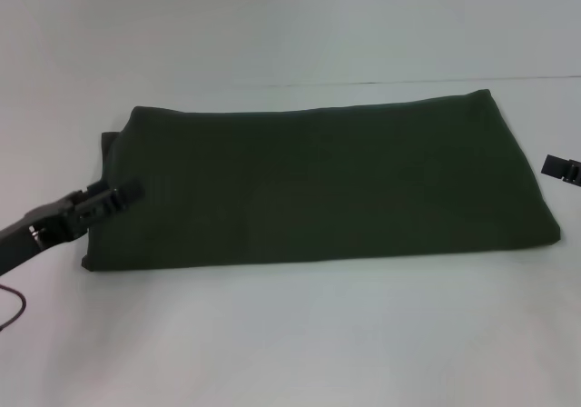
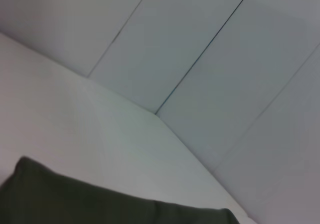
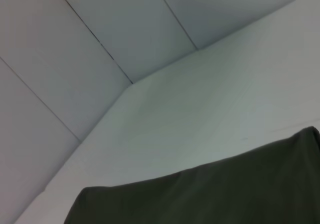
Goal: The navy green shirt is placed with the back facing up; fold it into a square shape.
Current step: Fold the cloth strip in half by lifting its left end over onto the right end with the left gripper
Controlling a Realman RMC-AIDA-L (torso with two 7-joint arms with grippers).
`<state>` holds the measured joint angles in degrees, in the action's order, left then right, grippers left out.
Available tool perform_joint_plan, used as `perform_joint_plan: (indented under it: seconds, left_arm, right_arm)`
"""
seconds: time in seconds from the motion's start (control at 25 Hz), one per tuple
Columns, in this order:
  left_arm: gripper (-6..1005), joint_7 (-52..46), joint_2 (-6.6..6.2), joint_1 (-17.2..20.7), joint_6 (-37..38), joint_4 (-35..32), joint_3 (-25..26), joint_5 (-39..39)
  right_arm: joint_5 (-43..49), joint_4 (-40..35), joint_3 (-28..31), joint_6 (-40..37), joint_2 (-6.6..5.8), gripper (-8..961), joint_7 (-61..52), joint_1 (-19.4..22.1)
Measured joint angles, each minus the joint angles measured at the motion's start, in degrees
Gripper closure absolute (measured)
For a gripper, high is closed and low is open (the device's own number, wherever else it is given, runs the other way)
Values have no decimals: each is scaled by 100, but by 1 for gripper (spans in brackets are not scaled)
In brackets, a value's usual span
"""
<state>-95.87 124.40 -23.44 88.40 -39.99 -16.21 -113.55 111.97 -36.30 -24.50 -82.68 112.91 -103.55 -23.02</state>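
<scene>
Lying folded on white table (image 1: 290,334): navy green shirt (image 1: 318,184), paneled wall (image 2: 210,49) behind.

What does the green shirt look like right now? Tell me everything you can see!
The navy green shirt is dark olive, plain and soft-looking, with no print. It lies flat on the white table, already folded into a long rectangle, no sleeves sticking out. The left gripper sits at its left end, over the fabric edge. The right gripper waits just off its right end, not touching.
</scene>
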Motion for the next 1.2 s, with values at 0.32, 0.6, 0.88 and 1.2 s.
perform_joint_plan:
  seconds: [0.32, 0.6, 0.88, 1.2]
  left_arm:
    - [106, -1284, -37, 52, 428, -130, 22, -524]
    - [106, -1984, -45, 71, 421, -203, 99, -933]
    - [107, -2199, -49, 42, 428, -236, 65, -979]
    - [107, -2255, -48, 33, 346, -244, 45, -1139]
  right_arm:
    - [26, -4, -71, -231, -26, 160, -24, -94]
    - [27, 30, -135, -253, -31, 155, -27, -146]
    - [75, 42, -305, -202, -38, 128, 4, -163]
    - [175, 44, -295, -196, -53, 89, 8, -181]
